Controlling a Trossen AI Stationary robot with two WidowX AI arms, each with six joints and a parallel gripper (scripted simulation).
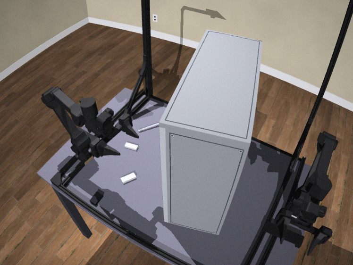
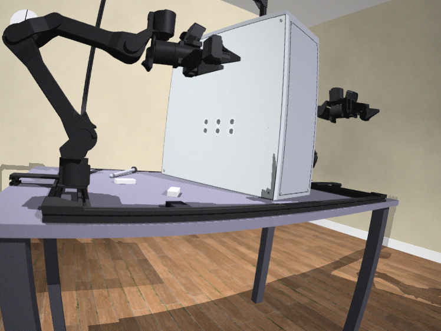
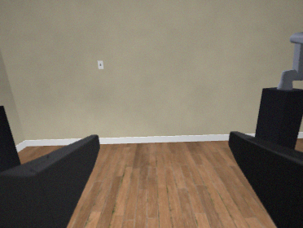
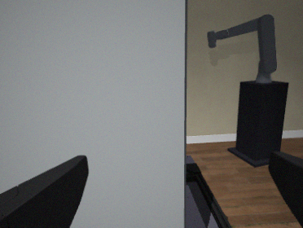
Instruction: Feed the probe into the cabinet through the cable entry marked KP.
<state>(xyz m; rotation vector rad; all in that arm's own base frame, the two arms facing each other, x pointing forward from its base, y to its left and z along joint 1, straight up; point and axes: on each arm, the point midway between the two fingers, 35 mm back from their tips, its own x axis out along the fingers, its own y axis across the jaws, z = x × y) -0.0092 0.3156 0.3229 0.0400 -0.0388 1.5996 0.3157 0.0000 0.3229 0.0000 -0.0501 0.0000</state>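
The probe, a thin grey rod, lies flat on the table beside the tall grey cabinet; it also shows in the exterior view. Several small round cable entries sit in two rows on the cabinet's broad face; their labels are too small to read. My right gripper is open and empty, high in the air near the top of that face. My left gripper is open and empty on the cabinet's other side, facing away from it.
Two white blocks lie on the table near the probe. A small black block sits on the black frame rail at the table edge. Black uprights stand at the table's corners.
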